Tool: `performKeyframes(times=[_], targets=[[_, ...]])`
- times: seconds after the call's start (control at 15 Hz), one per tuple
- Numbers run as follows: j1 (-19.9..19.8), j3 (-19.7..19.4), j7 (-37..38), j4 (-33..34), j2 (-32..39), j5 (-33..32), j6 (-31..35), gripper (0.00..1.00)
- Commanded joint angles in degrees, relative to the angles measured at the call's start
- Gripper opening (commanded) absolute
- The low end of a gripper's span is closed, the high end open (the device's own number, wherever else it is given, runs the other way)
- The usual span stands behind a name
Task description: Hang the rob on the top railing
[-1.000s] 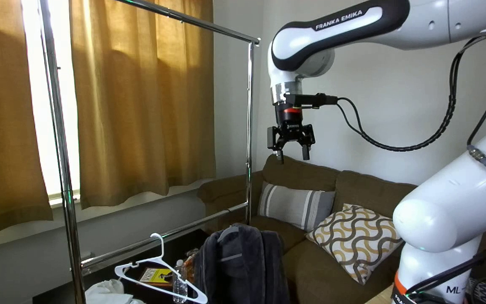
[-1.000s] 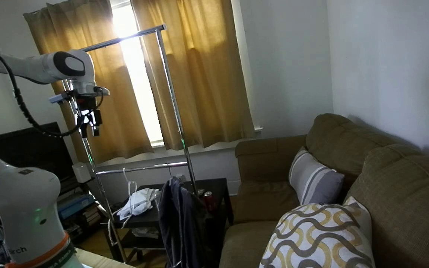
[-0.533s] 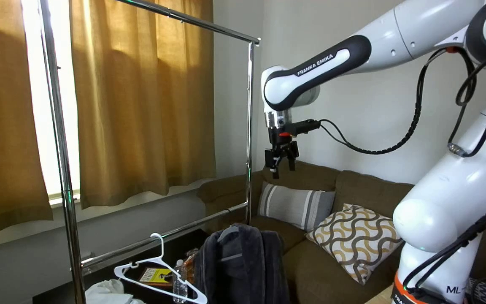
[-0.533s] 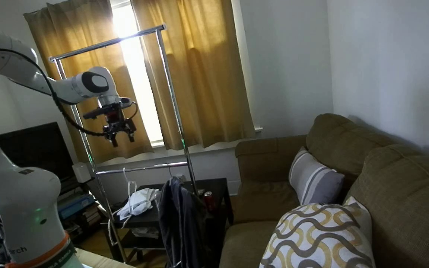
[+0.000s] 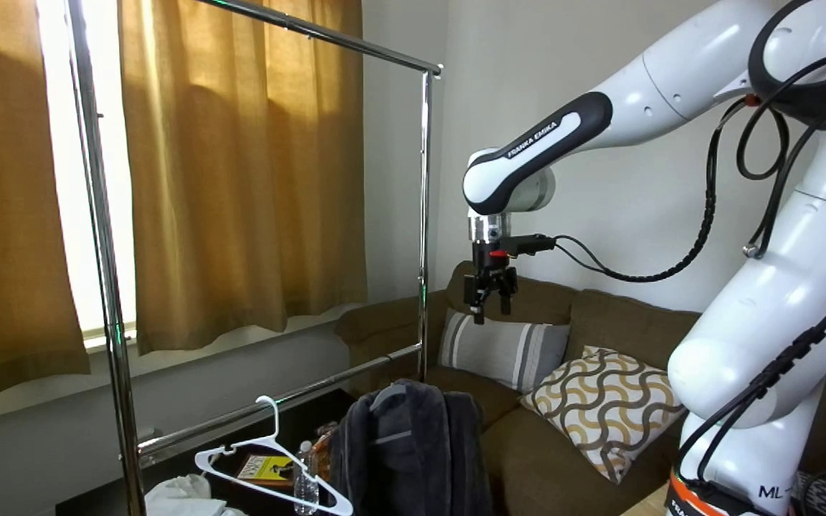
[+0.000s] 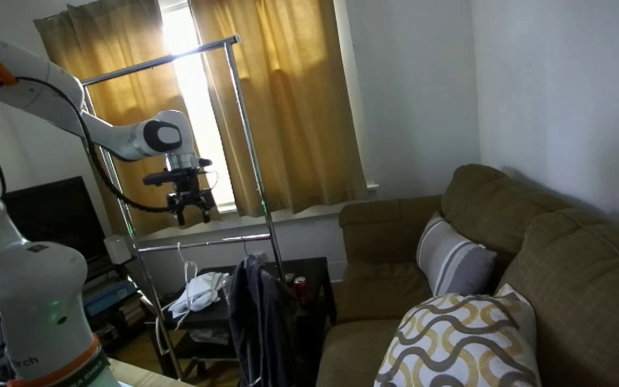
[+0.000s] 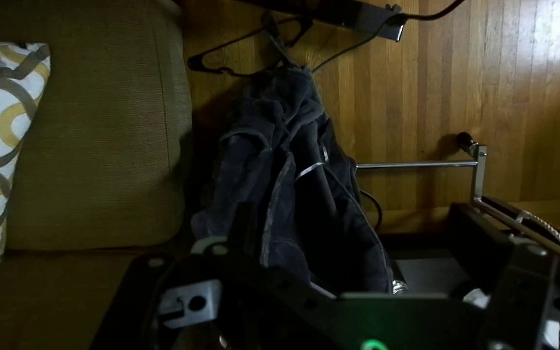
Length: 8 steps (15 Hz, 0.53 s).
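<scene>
The dark grey-blue robe [image 5: 413,451] hangs low beside the garment rack on a grey hanger [image 5: 387,393]. In an exterior view the robe [image 6: 261,322] hangs below a thin hook [image 6: 245,246] that overlaps the rack's lower bar. The wrist view looks down on the robe [image 7: 280,146]. The top railing [image 5: 327,37] runs bare across the rack's top and also shows in an exterior view [image 6: 159,61]. My gripper [image 5: 492,312] is open and empty, well above the robe and below the top railing. It also shows in an exterior view [image 6: 193,218].
A white hanger [image 5: 276,446] hangs from the lower bar [image 5: 341,376]. A rack pole [image 5: 424,215] stands left of my gripper in that view. A dark side table [image 6: 309,264] with white cloth [image 6: 202,293] stands behind the robe. A brown sofa [image 6: 395,236] with cushions is alongside.
My gripper has come down. In an exterior view it has also moved right toward the space above the robe. It stays open, and the robe and rack have not moved.
</scene>
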Motion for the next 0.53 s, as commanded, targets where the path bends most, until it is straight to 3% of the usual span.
performKeyframes(times=[0.0, 0.2, 0.47], targets=[[0.10, 0.03, 0.04, 0.10, 0.01, 0.09, -0.14, 1.00], [-1.44, -0.97, 1.90, 0.53, 3.96, -0.31, 4.20, 1.00], [-1.29, -4.04, -6.47, 0.55, 12.03, 4.71, 16.87, 1.00]])
